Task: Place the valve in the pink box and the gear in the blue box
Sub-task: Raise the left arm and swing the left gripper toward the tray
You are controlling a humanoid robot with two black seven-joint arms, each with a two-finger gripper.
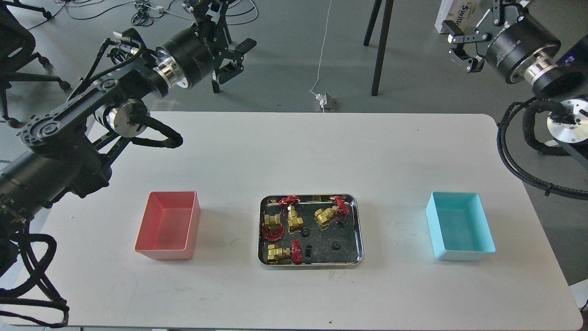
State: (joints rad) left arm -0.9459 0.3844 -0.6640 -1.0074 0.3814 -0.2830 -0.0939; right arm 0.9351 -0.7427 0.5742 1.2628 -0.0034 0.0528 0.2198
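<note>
— Which step was the robot on?

— By the look of it, the very start. Both the pink box (pixel 167 225) and the blue box (pixel 460 225) held nothing, and every valve (pixel 294 219) and gear (pixel 336 246) lay in the steel tray (pixel 356 230) between them.

— And the claws?

— The left gripper (pixel 228 59) hung spread and empty, beyond the table's far edge, well apart from the tray. The right gripper (pixel 461 46) was likewise parted, holding nothing, high at the far right.

— What did the next move call for?

— Probably one arm descending to the tray and closing on a valve body without snagging its neighbours, since they lay crowded together.
</note>
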